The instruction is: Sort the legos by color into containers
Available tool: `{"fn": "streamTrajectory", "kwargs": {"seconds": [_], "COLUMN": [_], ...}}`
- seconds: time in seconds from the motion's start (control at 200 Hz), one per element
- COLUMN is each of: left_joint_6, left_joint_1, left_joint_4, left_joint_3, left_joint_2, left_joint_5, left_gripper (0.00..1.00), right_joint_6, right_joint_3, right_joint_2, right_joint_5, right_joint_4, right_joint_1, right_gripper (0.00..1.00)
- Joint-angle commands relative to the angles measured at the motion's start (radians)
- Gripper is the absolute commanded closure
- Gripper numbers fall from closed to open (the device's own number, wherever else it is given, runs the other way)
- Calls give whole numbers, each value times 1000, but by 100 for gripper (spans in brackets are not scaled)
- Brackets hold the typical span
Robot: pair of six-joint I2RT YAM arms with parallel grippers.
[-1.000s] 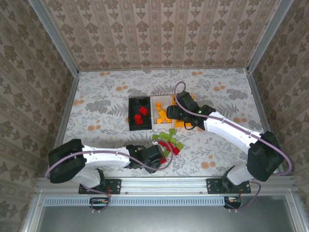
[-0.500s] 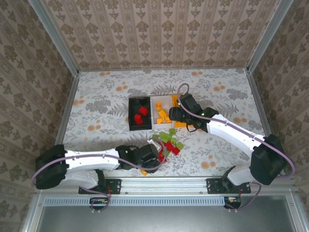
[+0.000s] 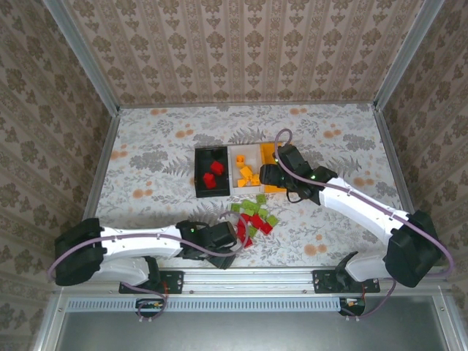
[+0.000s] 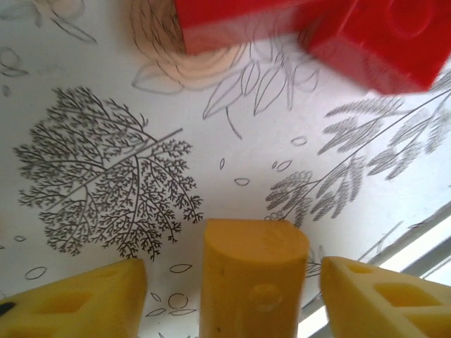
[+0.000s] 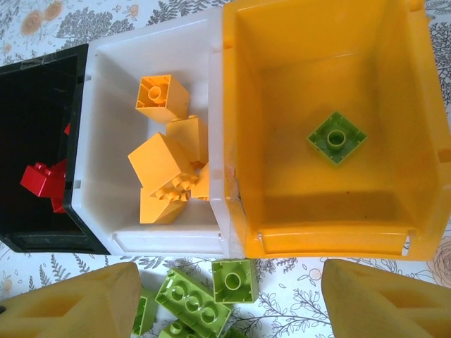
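My left gripper is low over the table near the front edge. In the left wrist view it is open, and an orange lego stands between its fingers with a gap on each side. Red legos lie just ahead. My right gripper hangs open and empty over the front rims of the bins. The black bin holds red legos. The white bin holds several orange legos. In the orange bin lies one green lego.
A pile of green legos lies on the table in front of the bins, seen below the right gripper. Red legos lie at its near side. The metal rail runs close behind the left gripper.
The left gripper pulled back from the red legos toward the front edge and its jaws widened. The orange lego seen on the table half a second ago is now under it. The right gripper drifted slightly right.
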Motion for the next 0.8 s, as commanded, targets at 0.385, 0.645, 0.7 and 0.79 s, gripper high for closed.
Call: {"fn": "streamTrajectory", "kwargs": {"seconds": [0.385,0.645,0.7,0.79], "left_joint_6": [-4,71,110,179], "left_joint_1": [-2,90,126,207], "left_joint_4": [-62,-104,-92,-34], "left_joint_3": [26,142,177,237], "left_joint_2": [46,-119,-136,-134], "left_joint_5": [-5,-87,-103,-103], "left_gripper": [65,67,67,67], "right_joint_6": [12,30,36,45], "right_joint_3": [-27,-58,-68,-87], "right_joint_2": [-45,-70,-78,-95], "right_joint_5": [17,20,21,20], "right_joint_4": [-3,6,5,10], "right_joint_1": [-33,-38,-38,-38], "right_gripper": [30,30,30,30]}}
